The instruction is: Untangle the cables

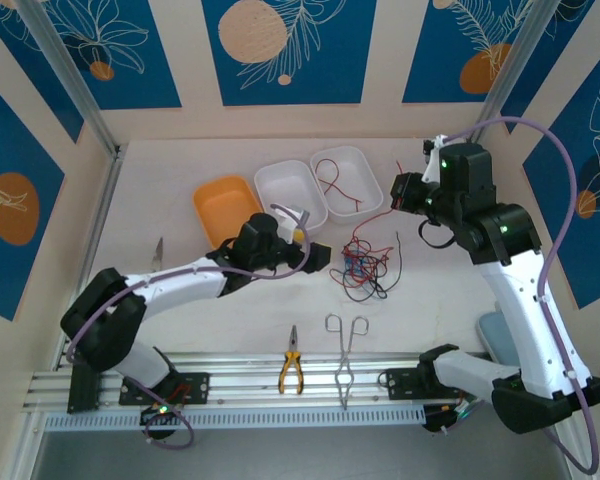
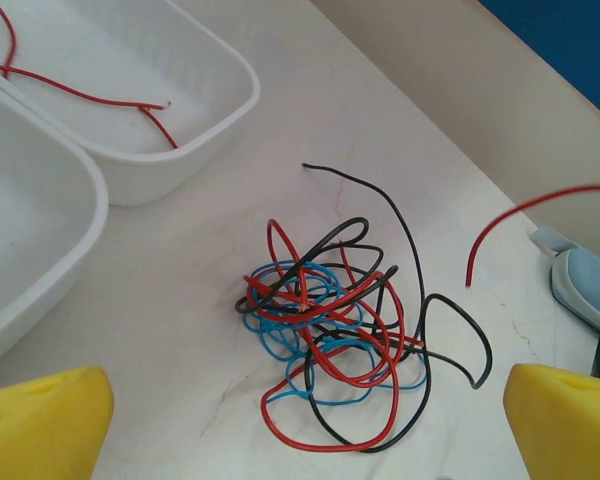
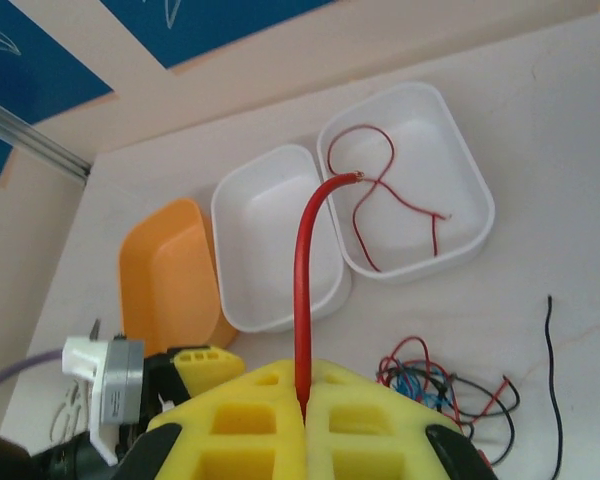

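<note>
A tangle of thin red, blue and black cables [image 1: 364, 265] lies on the white table right of centre. In the left wrist view the tangle [image 2: 330, 330] sits between and just beyond the yellow fingers of my left gripper [image 2: 305, 425], which is open and low over it. My left gripper [image 1: 315, 255] is just left of the heap. My right gripper [image 3: 302, 405] is shut on one red cable [image 3: 305, 260] that rises from its pads. This right gripper [image 1: 398, 195] hangs above the table right of the trays. Another red cable [image 3: 380, 190] lies in the right white tray [image 3: 475, 200].
An empty white tray [image 1: 290, 190] and an orange tray [image 1: 226, 208] stand left of the right white tray [image 1: 360, 165]. Pliers [image 1: 291, 372] and metal tongs [image 1: 346, 350] lie near the front rail. Scissors [image 1: 158, 250] lie at the left. A loose black cable [image 3: 552, 370] trails right of the tangle.
</note>
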